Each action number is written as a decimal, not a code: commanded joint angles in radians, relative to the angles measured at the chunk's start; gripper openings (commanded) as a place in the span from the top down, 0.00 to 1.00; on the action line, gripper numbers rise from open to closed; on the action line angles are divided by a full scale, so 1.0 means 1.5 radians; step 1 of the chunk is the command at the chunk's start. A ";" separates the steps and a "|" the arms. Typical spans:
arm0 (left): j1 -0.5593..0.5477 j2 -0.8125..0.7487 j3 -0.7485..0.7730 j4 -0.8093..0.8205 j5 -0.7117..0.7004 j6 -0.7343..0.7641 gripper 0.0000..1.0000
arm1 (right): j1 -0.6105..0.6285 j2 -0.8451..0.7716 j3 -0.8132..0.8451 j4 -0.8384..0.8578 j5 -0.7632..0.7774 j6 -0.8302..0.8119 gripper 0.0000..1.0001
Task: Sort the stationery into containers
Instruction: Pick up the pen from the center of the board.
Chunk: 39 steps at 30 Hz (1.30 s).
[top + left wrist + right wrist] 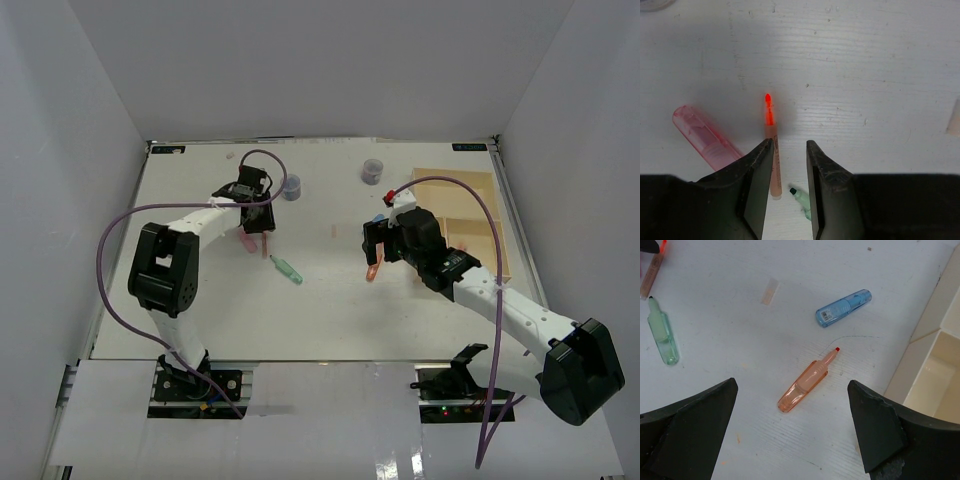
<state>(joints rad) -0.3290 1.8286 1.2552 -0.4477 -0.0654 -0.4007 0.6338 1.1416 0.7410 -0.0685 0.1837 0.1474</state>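
Observation:
My left gripper (262, 226) is open with a narrow gap, low over the table. In the left wrist view (789, 150) a thin orange pen with a red tip (771, 150) lies between the fingers, against the left one. A pink marker (705, 137) lies to its left and a green marker (801, 198) below. My right gripper (380, 245) is wide open and empty above an orange marker (805, 382), which lies between its fingertips (715, 405). A blue marker (842, 307) lies beyond it. The beige wooden tray (470, 180) stands to the right.
Two grey-blue pots (291, 186) (372, 171) stand at the back of the table. A small red clip sits on top of my right gripper, by the tray's left edge. A small beige stub (770, 291) lies on the table. The tray wall (920, 357) is close to my right finger.

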 commanded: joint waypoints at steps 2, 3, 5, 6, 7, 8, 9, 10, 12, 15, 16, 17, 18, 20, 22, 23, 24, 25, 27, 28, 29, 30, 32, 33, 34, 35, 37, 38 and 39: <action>0.005 0.004 0.015 -0.024 -0.016 0.003 0.57 | 0.005 -0.013 -0.001 0.026 0.007 -0.001 0.03; 0.005 0.006 0.014 -0.025 -0.018 0.003 0.57 | 0.004 -0.013 -0.002 0.025 0.007 -0.002 0.03; 0.005 0.006 0.014 -0.026 -0.024 0.003 0.57 | 0.005 -0.010 -0.003 0.025 0.004 -0.001 0.03; 0.005 0.006 0.014 -0.026 -0.031 0.003 0.57 | 0.005 -0.010 -0.004 0.026 0.004 -0.001 0.03; 0.005 0.007 0.014 -0.027 -0.032 0.004 0.57 | 0.005 -0.010 -0.005 0.026 0.003 -0.001 0.03; 0.005 0.010 0.016 -0.026 -0.034 0.009 0.57 | 0.005 -0.010 -0.006 0.027 0.004 -0.001 0.02; 0.005 0.018 0.022 -0.030 -0.035 0.010 0.58 | 0.005 -0.010 -0.008 0.029 0.004 -0.001 0.03; 0.005 0.022 0.026 -0.032 -0.037 0.011 0.58 | 0.005 -0.009 -0.009 0.030 0.004 -0.001 0.03; 0.005 0.037 0.033 -0.036 -0.039 0.011 0.59 | 0.005 -0.009 -0.010 0.030 0.003 0.000 0.03; 0.005 0.047 0.043 -0.039 -0.041 0.013 0.59 | 0.005 -0.009 -0.014 0.031 0.003 -0.001 0.03; 0.006 0.054 0.049 -0.042 -0.044 0.014 0.60 | 0.005 -0.009 -0.014 0.031 0.003 0.000 0.03; 0.007 0.056 0.051 -0.043 -0.045 0.014 0.61 | 0.006 -0.009 -0.015 0.033 0.004 0.000 0.02; 0.007 0.059 0.052 -0.043 -0.046 0.016 0.62 | 0.005 -0.010 -0.016 0.033 0.004 0.000 0.03; 0.009 0.062 0.054 -0.043 -0.046 0.016 0.66 | 0.005 -0.007 -0.016 0.034 0.004 0.000 0.02; 0.009 0.065 0.057 -0.042 -0.045 0.016 0.69 | 0.006 -0.007 -0.015 0.034 0.003 0.000 0.03; 0.009 0.066 0.058 -0.042 -0.042 0.016 0.73 | 0.006 -0.007 -0.016 0.034 0.003 0.000 0.03; 0.009 0.068 0.059 -0.043 -0.041 0.016 0.74 | 0.005 -0.009 -0.017 0.034 0.004 0.000 0.03; 0.008 0.070 0.059 -0.044 -0.040 0.017 0.76 | 0.005 -0.010 -0.017 0.034 0.005 0.000 0.03; 0.009 0.076 0.060 -0.044 -0.039 0.018 0.82 | 0.005 -0.013 -0.018 0.033 0.007 -0.001 0.02; 0.009 0.077 0.060 -0.044 -0.038 0.017 0.84 | 0.005 -0.017 -0.019 0.033 0.008 -0.001 0.03; 0.009 0.076 0.063 -0.045 -0.037 0.017 0.87 | 0.005 -0.019 -0.021 0.032 0.010 -0.001 0.03; 0.009 0.075 0.065 -0.045 -0.036 0.017 0.89 | 0.005 -0.020 -0.021 0.032 0.010 -0.001 0.02; 0.009 0.062 0.072 -0.050 -0.034 0.017 0.94 | 0.005 -0.026 -0.020 0.032 0.006 -0.002 0.02; 0.009 0.056 0.081 -0.053 -0.032 0.015 0.96 | 0.005 -0.029 -0.019 0.033 0.005 -0.001 0.03; 0.009 0.046 0.087 -0.055 -0.029 0.015 0.97 | 0.006 -0.034 -0.024 0.036 0.004 -0.003 0.03; 0.009 0.037 0.092 -0.055 -0.024 0.008 0.98 | 0.007 -0.045 -0.028 0.038 -0.005 -0.004 0.03; 0.009 0.001 0.108 -0.052 0.006 0.001 0.99 | 0.010 -0.064 -0.046 0.085 -0.026 -0.007 0.03; 0.009 -0.013 0.110 -0.049 0.019 -0.003 1.00 | 0.011 -0.070 -0.051 0.096 -0.056 -0.007 0.03; 0.009 -0.050 0.109 -0.027 0.033 -0.007 1.00 | 0.015 -0.075 -0.054 0.116 -0.072 -0.007 0.03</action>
<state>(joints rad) -0.3225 1.9175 1.3708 -0.5266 -0.0822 -0.3885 0.6407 1.0679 0.6746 -0.0082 0.1501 0.1463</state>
